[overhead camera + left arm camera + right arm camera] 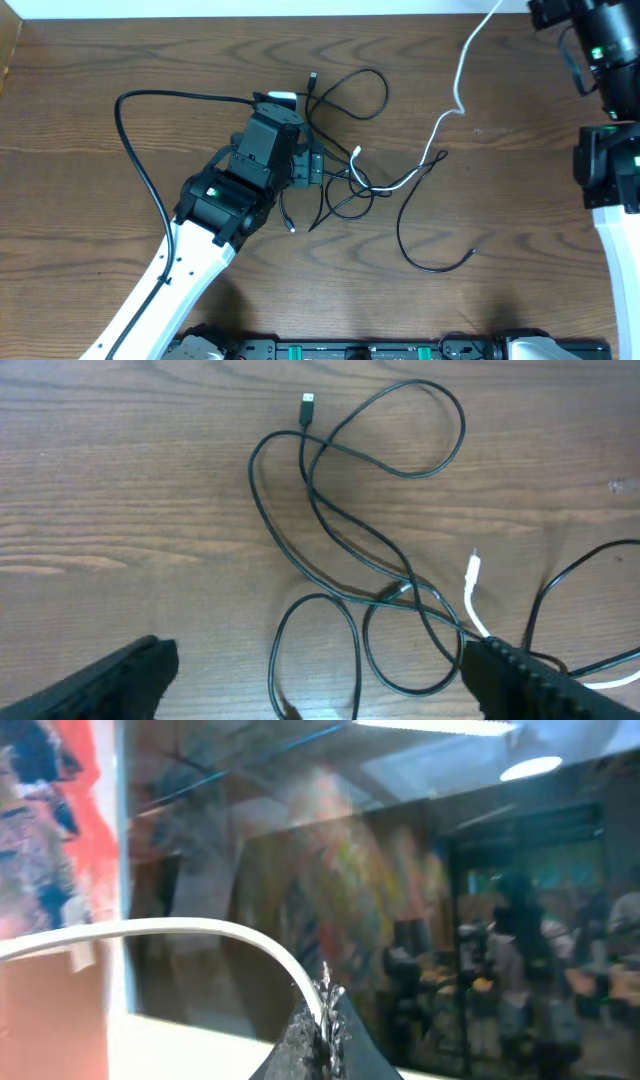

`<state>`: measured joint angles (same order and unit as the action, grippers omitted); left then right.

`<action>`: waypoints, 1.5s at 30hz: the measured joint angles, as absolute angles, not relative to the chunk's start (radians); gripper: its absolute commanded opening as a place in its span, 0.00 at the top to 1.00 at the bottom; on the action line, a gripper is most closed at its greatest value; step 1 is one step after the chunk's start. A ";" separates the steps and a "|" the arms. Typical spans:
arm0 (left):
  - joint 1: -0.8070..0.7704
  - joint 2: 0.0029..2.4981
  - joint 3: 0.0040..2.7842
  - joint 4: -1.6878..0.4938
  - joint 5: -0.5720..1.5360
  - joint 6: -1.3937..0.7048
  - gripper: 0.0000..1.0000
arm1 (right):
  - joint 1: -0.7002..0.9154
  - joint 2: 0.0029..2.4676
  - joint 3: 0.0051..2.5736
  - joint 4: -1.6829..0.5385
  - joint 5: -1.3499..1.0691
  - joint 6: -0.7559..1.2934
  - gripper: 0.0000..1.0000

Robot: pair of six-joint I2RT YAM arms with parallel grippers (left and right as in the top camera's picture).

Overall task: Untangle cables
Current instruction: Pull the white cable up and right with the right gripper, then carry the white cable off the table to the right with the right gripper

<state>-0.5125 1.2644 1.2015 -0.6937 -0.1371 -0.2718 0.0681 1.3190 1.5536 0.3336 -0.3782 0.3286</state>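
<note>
Soft, even light from above on the wooden table (70, 200) — shadows faint, overhead view crisp. Left wrist view mildly soft. Right wrist view hazy — ceiling lamp (530, 766) glares, background smeared, white cable (200, 927) out of focus.

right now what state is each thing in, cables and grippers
black cables, lying on the table, looped over each other and tangled
white cable, one end lifted in the right gripper, other end in the tangle
left gripper, open, above the tangle, holding nothing
right gripper, shut on the white cable
</note>
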 measured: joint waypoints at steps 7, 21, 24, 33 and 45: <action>-0.513 1.264 1.201 -0.697 -0.137 -0.271 0.03 | -0.029 1.318 1.628 0.309 -0.338 0.289 0.99; -0.513 1.264 1.201 -0.698 -0.137 -0.267 0.04 | -0.231 1.317 1.658 0.343 -0.313 0.167 0.99; -0.513 1.264 1.201 -0.699 -0.137 -0.265 0.03 | -0.246 1.317 1.666 0.384 -0.314 0.147 0.99; -0.513 1.264 1.201 -0.699 -0.137 -0.265 0.03 | -0.276 1.317 1.731 0.411 -0.315 0.125 0.99; -0.513 1.265 1.201 -0.699 -0.137 -0.265 0.03 | -0.276 1.328 1.744 0.171 -0.293 -0.023 0.99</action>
